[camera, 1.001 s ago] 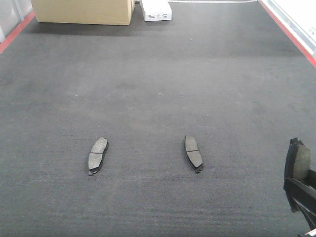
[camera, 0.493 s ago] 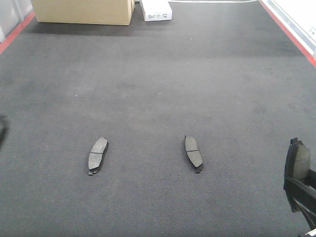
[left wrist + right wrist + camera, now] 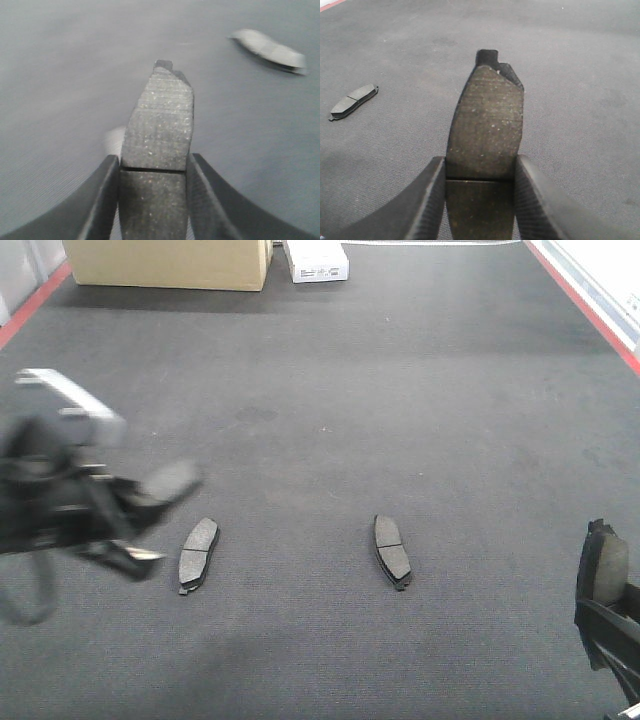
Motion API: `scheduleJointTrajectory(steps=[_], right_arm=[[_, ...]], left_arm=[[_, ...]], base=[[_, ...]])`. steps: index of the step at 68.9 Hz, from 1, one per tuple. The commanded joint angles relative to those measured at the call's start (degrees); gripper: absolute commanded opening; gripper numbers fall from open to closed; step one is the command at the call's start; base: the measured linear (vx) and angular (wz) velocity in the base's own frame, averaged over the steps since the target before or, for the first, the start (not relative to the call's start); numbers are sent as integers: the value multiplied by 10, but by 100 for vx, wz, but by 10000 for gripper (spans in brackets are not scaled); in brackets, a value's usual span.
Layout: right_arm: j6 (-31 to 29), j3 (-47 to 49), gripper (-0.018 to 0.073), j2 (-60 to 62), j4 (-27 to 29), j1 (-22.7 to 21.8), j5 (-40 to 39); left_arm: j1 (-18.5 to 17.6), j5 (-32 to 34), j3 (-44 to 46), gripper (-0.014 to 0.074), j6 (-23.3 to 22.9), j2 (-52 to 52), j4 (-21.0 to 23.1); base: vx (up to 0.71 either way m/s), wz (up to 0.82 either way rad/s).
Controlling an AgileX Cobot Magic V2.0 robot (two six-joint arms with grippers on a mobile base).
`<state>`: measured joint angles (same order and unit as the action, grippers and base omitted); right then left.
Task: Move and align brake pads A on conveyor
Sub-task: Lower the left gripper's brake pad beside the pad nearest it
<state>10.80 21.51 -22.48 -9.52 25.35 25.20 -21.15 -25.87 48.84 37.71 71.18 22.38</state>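
Two brake pads A lie flat on the dark conveyor (image 3: 420, 390): one left of centre (image 3: 199, 553), one right of centre (image 3: 392, 550). My left gripper (image 3: 148, 502), motion-blurred, hovers just up and left of the left pad and is shut on a third pad (image 3: 168, 482). The left wrist view shows that pad (image 3: 157, 125) clamped between the fingers (image 3: 100, 200), with a lying pad (image 3: 269, 50) blurred ahead. My right gripper (image 3: 603, 618) at the bottom right edge is shut on a fourth pad (image 3: 606, 565); that pad (image 3: 487, 125) stands between the jaws, and a lying pad (image 3: 352, 100) is off to its left.
A cardboard box (image 3: 168, 262) and a small white box (image 3: 316, 262) stand at the belt's far end. Red edge strips run along the left side (image 3: 30, 302) and the right side (image 3: 585, 305).
My left arm has swept in from the left edge carrying a pad and now hangs blurred beside the left lying pad. The right gripper and both lying pads have not moved.
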Motion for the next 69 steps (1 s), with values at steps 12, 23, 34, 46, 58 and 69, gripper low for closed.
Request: scheduleJointTrajectory(steps=[12, 23, 34, 46, 58, 69], right_arm=[[0, 18, 55, -5, -9, -1, -51], [0, 18, 55, -5, -9, -1, -51], [0, 18, 55, -5, -9, -1, -51], [0, 18, 55, -5, -9, -1, -51], [0, 18, 55, -5, -9, -1, -50], [0, 18, 55, -5, -9, -1, -50]], left_arm=[[-83, 20, 115, 104, -81, 126, 7], [-88, -31, 191, 104, -288, 210, -73], [-88, -112, 279, 104, -529, 291, -199], [-88, -153, 341, 109, -668, 351, -211], [-88, -149, 346, 111, -686, 367, -174], [-88, -134, 346, 111, -686, 380, -176]], base=[[0, 0], [0, 0], [0, 0], [0, 0], [0, 0], [0, 0]])
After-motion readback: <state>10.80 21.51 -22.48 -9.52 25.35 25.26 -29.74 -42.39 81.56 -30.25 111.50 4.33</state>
